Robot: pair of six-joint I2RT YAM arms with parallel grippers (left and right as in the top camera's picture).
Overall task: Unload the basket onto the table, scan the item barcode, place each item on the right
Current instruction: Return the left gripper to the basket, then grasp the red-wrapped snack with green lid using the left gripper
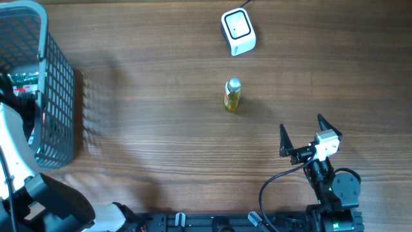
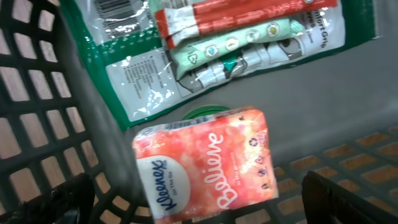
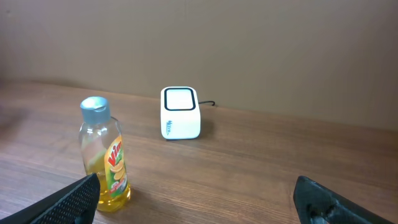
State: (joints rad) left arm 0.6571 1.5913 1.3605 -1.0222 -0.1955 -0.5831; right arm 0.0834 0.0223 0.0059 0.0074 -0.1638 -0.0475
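Between the right jaws, spread wide and holding nothing, there is only bare wooden surface (image 3: pixel 249 174). Their dark fingertips (image 3: pixel 78 199) sit low at the two corners of the wrist view, clear of everything. Ahead, toward the left fingertip, the bottle (image 3: pixel 106 162) stands upright and well apart from the jaws. It has yellow liquid in its lower part, a blue cap, and its label faces the camera. Open surface lies all round it. Farther back stands the white scanner (image 1: pixel 238 31), its dark-framed window turned up, with a thin cable (image 3: pixel 210 104) trailing behind it. From overhead the bottle sits between the scanner and the right arm, roughly in line, and nothing stands in the gaps. The scanner is near the far edge of the surface.

At the left edge, the left jaws are down inside the grey mesh basket (image 1: pixel 58 84), also wide and gripping nothing. Room is tight here, with mesh walls close on both sides. Between the fingers lies a pink tissue pack (image 2: pixel 208 165), tilted; whether it touches them cannot be told. It partly covers a round green thing (image 2: pixel 202 113). Beyond is a green-edged packet (image 2: pixel 124 81) with red and pale-green sticks lying on top. The white left arm (image 1: pixel 13 148) hides the basket's near side from overhead.
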